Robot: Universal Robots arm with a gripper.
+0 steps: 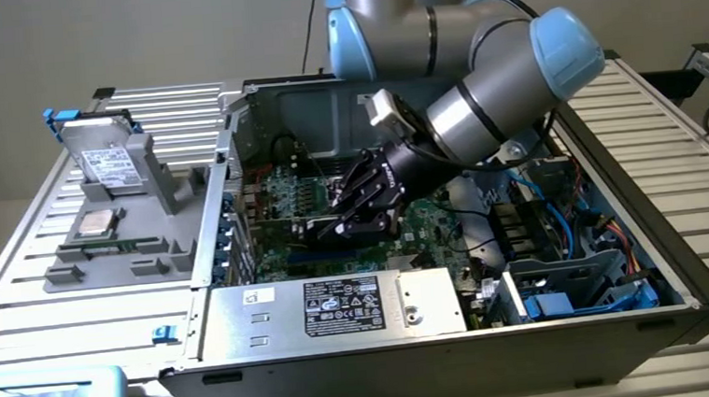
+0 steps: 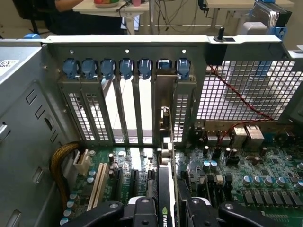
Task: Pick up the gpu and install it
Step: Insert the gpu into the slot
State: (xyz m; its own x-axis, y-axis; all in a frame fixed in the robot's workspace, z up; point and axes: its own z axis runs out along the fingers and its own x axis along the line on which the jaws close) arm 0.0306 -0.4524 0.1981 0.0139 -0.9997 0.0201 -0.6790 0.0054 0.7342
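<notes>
Our end effector (image 2: 165, 212) is clamped on the gpu (image 2: 164, 182), held edge-on over the motherboard (image 2: 246, 175) inside the computer case (image 1: 405, 382). Its bracket (image 2: 163, 99) stands at the case's rear wall (image 2: 236, 94). We judge pickup done, with full seating in the slot unconfirmed.

The gpu (image 2: 165, 191) stands upright on edge over the motherboard (image 2: 265, 189), black block green-logoed, silver bracket (image 2: 163, 99) at its end.
</notes>
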